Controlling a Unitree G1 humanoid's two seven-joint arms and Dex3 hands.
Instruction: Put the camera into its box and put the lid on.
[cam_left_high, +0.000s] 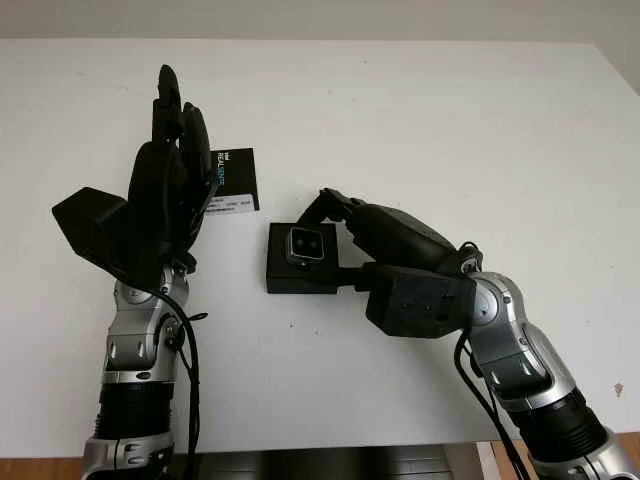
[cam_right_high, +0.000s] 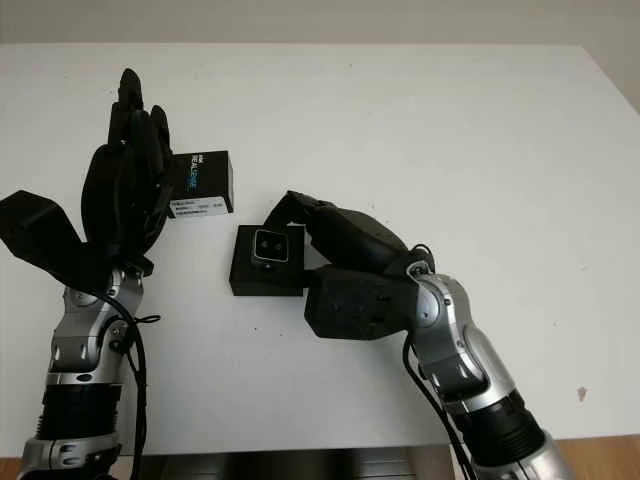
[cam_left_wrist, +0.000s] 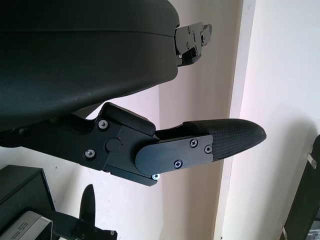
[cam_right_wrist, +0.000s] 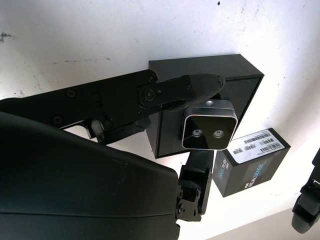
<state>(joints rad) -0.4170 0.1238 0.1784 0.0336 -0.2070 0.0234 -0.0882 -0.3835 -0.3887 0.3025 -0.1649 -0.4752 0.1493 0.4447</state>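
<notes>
Nearest, the right hand grips the camera over the open black box, apparently seating it. At ten o'clock from the box lies the lid, awaiting fitting. The left hand stands raised beside it, open.

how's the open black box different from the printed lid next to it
The open black box lies in the middle of the table, plain and unmarked, with the camera over it in the right hand. The printed lid lies farther back beside the raised, open left hand, bearing white and blue lettering and barcode labels; nothing holds it. Both are dark and rectangular.
</notes>
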